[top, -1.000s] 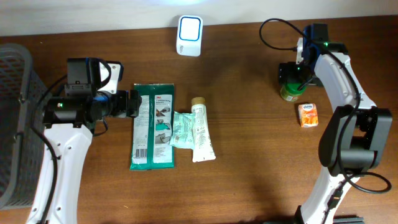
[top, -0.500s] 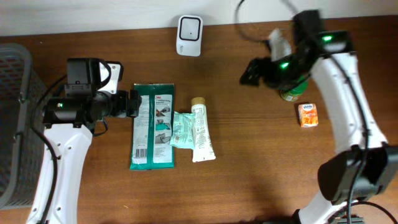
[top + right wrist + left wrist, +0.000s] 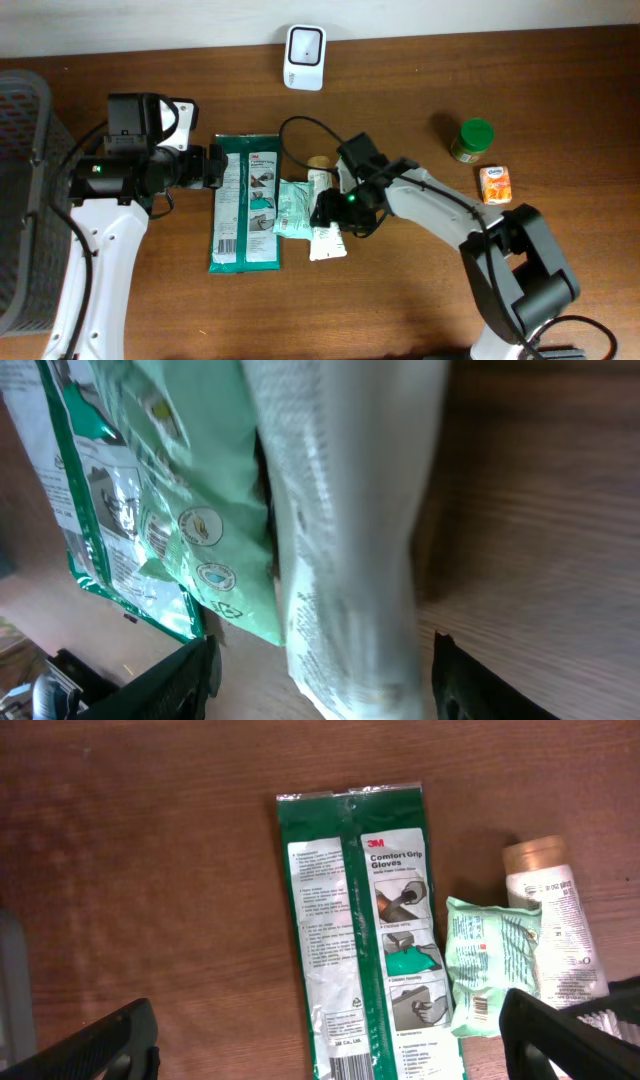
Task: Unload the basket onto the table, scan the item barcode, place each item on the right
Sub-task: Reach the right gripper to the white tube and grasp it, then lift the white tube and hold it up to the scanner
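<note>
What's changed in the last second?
The right gripper swung left from the green-lidded jar to the white tube, jaws now straddling it, not visibly clamped. The left gripper, open at the glove pack, and all items stayed put.

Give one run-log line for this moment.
right fingers: open, straddling white tube | left fingers: open, near glove pack | scanner: untouched

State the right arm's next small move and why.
Probably close the right gripper on the white tube: it straddles the tube, which lies flat on the table beside the pale green packet, with gaps showing on both sides.
</note>
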`<state>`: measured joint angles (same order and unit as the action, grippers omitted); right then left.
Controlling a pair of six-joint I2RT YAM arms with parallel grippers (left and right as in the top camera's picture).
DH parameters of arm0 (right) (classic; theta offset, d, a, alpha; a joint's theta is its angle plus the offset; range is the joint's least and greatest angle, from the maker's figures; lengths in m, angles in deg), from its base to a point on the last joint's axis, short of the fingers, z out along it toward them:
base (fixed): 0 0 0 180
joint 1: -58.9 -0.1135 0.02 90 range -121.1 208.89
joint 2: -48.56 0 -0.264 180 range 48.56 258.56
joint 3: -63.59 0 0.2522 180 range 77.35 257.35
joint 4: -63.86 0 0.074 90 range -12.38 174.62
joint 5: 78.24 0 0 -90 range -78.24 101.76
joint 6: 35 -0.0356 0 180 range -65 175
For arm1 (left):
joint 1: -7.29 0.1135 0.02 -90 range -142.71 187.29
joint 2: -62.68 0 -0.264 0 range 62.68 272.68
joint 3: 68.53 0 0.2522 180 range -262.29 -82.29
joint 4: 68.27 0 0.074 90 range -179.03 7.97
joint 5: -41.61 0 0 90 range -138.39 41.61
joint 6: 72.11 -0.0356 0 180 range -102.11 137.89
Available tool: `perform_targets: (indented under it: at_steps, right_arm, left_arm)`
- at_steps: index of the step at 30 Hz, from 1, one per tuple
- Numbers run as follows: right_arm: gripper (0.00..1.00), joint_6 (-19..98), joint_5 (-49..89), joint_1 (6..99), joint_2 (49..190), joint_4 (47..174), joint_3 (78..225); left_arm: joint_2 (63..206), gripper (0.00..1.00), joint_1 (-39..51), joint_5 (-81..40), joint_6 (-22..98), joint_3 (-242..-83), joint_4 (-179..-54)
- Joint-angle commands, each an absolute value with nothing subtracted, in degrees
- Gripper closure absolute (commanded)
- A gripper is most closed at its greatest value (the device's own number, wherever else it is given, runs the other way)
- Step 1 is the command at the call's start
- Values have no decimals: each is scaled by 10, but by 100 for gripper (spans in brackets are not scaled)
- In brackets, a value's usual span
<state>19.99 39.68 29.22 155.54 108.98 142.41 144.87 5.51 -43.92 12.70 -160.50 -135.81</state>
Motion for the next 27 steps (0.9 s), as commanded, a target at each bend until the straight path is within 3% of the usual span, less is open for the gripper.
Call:
perform_targets:
  at_steps: [1, 4, 5, 10, 12, 13, 21, 27]
  right_arm:
    - [43, 107, 394, 261, 1607, 1061, 1416]
    - [57, 75, 394, 272, 1631, 1052, 1416]
    - [69, 76, 397, 286, 1631, 1053, 1416]
    - [71, 132, 427, 310, 1629, 1059, 1420]
    - [93, 170, 438, 318, 1627, 1070, 1422]
    - [96, 193, 441, 324, 1626, 1082, 1426]
    - [96, 662, 441, 393, 1503, 1337, 1546]
    - [96, 709, 394, 393, 1509, 1379, 1567]
  left_arm:
    - [1449, 1, 57, -439, 115, -1607, -1357]
    - [1449, 1, 57, -439, 116, -1607, -1357]
    - [1449, 1, 57, -439, 116, -1607, -1357]
    - [1449, 1, 57, -439, 116, -1607, -1357]
    - [1449, 1, 57, -439, 116, -1607, -1357]
    - [1449, 1, 57, -439, 116, -1607, -1357]
    - [1449, 1, 57, -439, 115, -1607, -1357]
    - [1449, 1, 57, -439, 116, -1607, -1357]
